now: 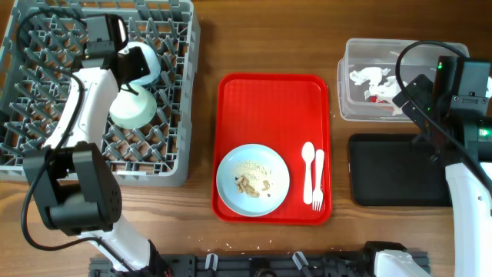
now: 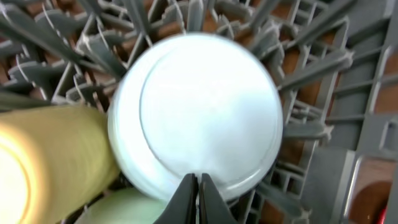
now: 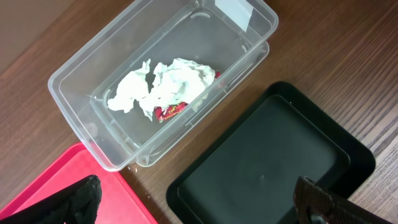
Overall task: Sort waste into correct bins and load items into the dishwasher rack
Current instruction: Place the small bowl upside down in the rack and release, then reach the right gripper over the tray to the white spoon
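- The left claw (image 2: 194, 186) is clenched, its 2 fingers pressed together with nothing between them, just over the rim of the upturned pale blue bowl (image 2: 199, 118).
- That bowl sits among the pegs of the dishwasher rack (image 1: 23, 100) at the counter's far left corner. The yellow cup (image 2: 43, 162) and the pale green bowl (image 1: 131, 109) are just beside it.
- The right claw (image 3: 199, 205) is released, its fingers spread wide and empty above the black tray (image 3: 273, 155) by the counter's right edge.
- The clear tub (image 3: 81, 93), beyond the black tray, holds white napkins (image 3: 161, 87) and a red-and-white wrapper (image 3: 168, 112) (partly tucked under the paper).
- The red tray (image 1: 269, 100) lies mid-counter. Its near edge carries the pale blue plate (image 1: 227, 185) with beige scraps (image 1: 252, 181). The spoon (image 1: 307, 158) and fork (image 1: 317, 181) lie side by side along its right edge.
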Action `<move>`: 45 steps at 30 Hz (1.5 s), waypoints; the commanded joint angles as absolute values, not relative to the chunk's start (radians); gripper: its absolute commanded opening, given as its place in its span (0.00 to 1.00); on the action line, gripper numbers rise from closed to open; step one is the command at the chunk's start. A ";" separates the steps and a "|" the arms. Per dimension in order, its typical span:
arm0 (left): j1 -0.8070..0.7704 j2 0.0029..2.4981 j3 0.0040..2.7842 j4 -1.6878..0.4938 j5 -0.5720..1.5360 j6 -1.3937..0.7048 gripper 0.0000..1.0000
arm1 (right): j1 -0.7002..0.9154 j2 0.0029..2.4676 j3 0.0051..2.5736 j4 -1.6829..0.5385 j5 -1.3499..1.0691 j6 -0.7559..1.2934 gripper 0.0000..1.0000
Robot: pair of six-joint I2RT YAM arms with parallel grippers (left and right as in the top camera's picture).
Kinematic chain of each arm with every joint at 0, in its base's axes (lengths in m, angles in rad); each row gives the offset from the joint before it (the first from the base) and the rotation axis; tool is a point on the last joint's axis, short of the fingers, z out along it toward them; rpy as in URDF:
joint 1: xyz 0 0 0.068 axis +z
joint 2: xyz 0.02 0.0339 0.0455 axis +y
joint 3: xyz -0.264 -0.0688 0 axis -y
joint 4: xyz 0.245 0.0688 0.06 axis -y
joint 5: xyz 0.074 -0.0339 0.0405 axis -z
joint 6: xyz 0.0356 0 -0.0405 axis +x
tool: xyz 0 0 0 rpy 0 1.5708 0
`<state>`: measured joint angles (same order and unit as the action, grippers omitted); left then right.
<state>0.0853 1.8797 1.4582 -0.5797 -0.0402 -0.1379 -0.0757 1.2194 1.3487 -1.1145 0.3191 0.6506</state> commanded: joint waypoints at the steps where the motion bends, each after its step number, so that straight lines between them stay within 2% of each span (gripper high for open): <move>1: 0.090 1.827 1.451 -0.598 -0.043 -0.112 0.04 | -0.079 1.222 1.348 -1.112 0.339 0.655 1.00; 4: 0.089 1.758 1.452 -0.595 -0.034 -0.117 0.04 | -0.079 1.222 1.348 -1.112 0.339 0.655 1.00; 8: 0.089 1.647 1.453 -0.586 0.083 -0.121 0.04 | -0.079 1.222 1.348 -1.112 0.339 0.655 1.00; 13: 0.089 1.529 1.453 -0.598 0.134 -0.245 0.06 | -0.079 1.222 1.348 -1.112 0.339 0.655 1.00; 14: 0.089 1.512 1.453 -0.611 0.139 -0.270 0.24 | -0.079 1.222 1.348 -1.112 0.339 0.655 1.00; 15: 0.089 1.498 1.453 -0.627 0.153 -0.295 0.47 | -0.079 1.222 1.348 -1.112 0.339 0.655 1.00; 16: 0.089 1.484 1.453 -0.650 0.184 -0.323 0.92 | -0.079 1.222 1.348 -1.112 0.339 0.655 1.00; 17: 0.089 1.475 1.453 -0.673 0.220 -0.336 1.00 | -0.079 1.222 1.348 -1.112 0.339 0.655 1.00; 25: 0.080 1.459 1.453 -0.987 0.635 -0.344 1.00 | -0.079 1.222 1.348 -1.112 0.339 0.655 1.00; 29: 0.029 1.436 1.453 -1.097 0.626 -0.282 1.00 | -0.079 1.222 1.348 -1.112 0.339 0.655 1.00; 33: -0.021 1.372 1.453 -1.171 0.518 -0.335 1.00 | -0.079 1.222 1.348 -1.112 0.339 0.655 1.00; 40: -0.009 1.314 1.453 -1.277 0.292 -0.402 1.00 | -0.079 1.222 1.348 -1.112 0.339 0.655 1.00; 45: 0.039 1.314 1.453 -1.317 0.233 -0.413 1.00 | -0.079 1.222 1.348 -1.112 0.339 0.655 1.00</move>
